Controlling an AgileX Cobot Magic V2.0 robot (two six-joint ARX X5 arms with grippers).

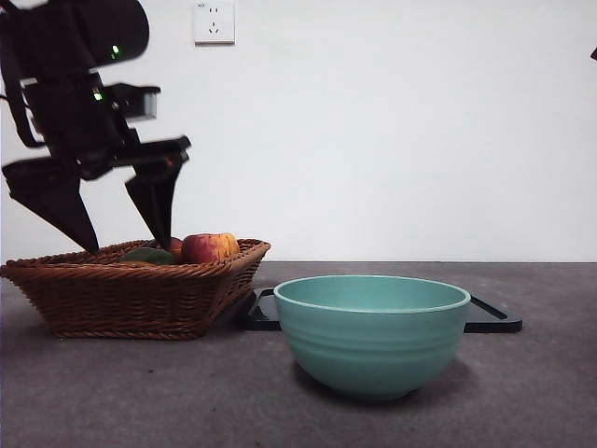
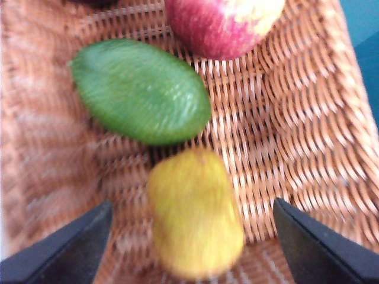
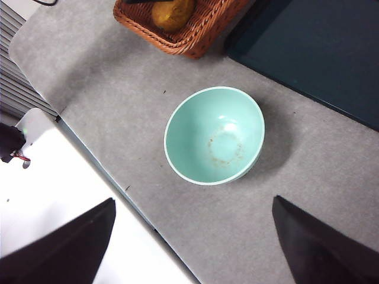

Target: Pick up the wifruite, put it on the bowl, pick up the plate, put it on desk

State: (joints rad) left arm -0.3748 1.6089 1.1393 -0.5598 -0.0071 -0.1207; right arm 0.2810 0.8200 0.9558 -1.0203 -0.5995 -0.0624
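The wifruite (image 2: 195, 219), a yellow-brown oval fruit, lies in the wicker basket (image 1: 131, 299). My left gripper (image 2: 192, 204) hangs open just above it, one jaw on each side and neither touching. In the front view the left gripper (image 1: 129, 245) points down into the basket at the left, and the basket wall hides the wifruite. The right wrist view shows the wifruite (image 3: 172, 13) from above. The empty teal bowl (image 1: 373, 336) stands on the desk (image 1: 140, 392). High up, off to the right of the bowl (image 3: 213, 136), my right gripper (image 3: 193, 201) is open. No plate is in view.
A green oval fruit (image 2: 142, 92) and a red-yellow apple (image 2: 222, 23) share the basket, close to the wifruite. A flat black tray (image 1: 490, 322) lies behind the bowl, beside the basket. The desk's near edge and a white surface (image 3: 59, 195) show below the right arm.
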